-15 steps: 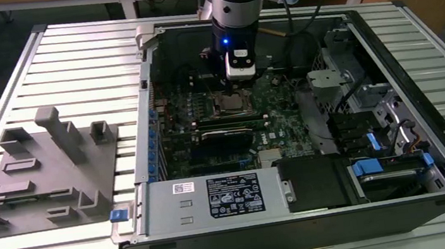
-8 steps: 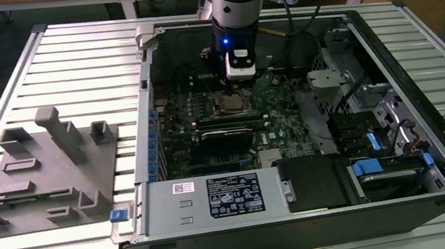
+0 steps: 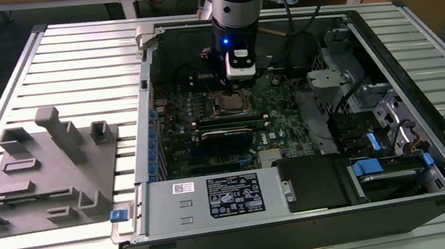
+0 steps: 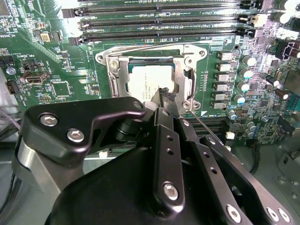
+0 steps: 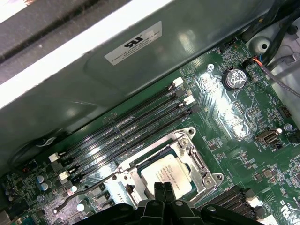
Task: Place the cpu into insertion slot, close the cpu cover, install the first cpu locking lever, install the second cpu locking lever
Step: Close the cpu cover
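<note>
A slatted metal tabletop [image 3: 70, 60] is seen in the exterior view. At that view's left, a grey moulded holder [image 3: 42, 178] is laid flat on it. Beside the holder, an open computer case [image 3: 304, 232] is laid on its side, and a grey box with a white label [image 3: 206, 199] is fitted along its near edge. A green board [image 3: 283, 130] is mounted inside the case.

Near the middle of the board the chip [image 3: 231, 102] is seated in its socket, and the arm is brought straight down over it, with the claw [image 3: 231, 88] just above the socket. Towards the exterior view's right, drive bays with blue tabs [image 3: 372, 166] are fitted in the case.

In the second wrist view the chip [image 4: 145, 82] is seen lying flat in the socket, and the metal cover [image 4: 112, 75] is folded down around it, so that the pale top is framed by the window. The claw [image 4: 165, 95] is drawn narrow, its black tips being pressed together at the chip's edge, and nothing is seen gripped between them. A thin wire lever [image 4: 206, 127] is left slanting out from a socket corner. Long memory slots [image 4: 159, 21] are set beyond the socket.

In the first wrist view the chip [image 5: 168, 173], the metal cover [image 5: 197, 154] and the closed tips of the claw [image 5: 161, 190] are shown together. A hooked wire lever [image 5: 82, 194] is laid out over the board beside the socket, near the memory slots [image 5: 126, 131].
</note>
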Available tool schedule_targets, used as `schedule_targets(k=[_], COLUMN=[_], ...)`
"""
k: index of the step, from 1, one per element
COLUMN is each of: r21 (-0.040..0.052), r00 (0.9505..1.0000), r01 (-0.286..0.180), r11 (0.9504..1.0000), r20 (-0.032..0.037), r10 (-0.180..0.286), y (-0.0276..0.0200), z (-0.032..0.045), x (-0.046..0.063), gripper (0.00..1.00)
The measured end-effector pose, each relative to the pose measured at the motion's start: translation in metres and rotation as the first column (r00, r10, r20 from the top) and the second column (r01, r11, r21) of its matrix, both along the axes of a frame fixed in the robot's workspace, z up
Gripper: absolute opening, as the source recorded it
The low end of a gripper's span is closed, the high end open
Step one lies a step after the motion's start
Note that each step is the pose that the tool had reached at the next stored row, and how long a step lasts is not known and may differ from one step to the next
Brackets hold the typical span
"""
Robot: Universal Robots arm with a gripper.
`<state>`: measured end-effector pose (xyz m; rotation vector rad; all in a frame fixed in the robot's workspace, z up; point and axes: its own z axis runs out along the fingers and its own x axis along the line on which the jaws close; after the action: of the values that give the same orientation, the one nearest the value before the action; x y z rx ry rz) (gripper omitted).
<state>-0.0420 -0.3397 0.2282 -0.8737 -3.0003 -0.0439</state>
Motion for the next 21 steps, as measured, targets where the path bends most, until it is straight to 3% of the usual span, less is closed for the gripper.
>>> schedule_targets(k=[6, 12, 17, 21], r21=[0.0000, 0.0001, 0.0000, 0.0000], r00=[1.0000, 0.9946, 0.9810, 0.9641], r01=[-0.008, -0.104, -0.194, -0.265], r11=[1.0000, 0.9946, 0.9810, 0.9641], r20=[0.0000, 0.0001, 0.0000, 0.0000], r10=[0.008, 0.104, 0.194, 0.265], y=[0.0000, 0.0000, 0.0000, 0.0000], z=[-0.0001, -0.0008, -0.0020, -0.0031], x=[0.0000, 0.0000, 0.0000, 0.0000], gripper=[0.11, 0.11, 0.11, 0.11])
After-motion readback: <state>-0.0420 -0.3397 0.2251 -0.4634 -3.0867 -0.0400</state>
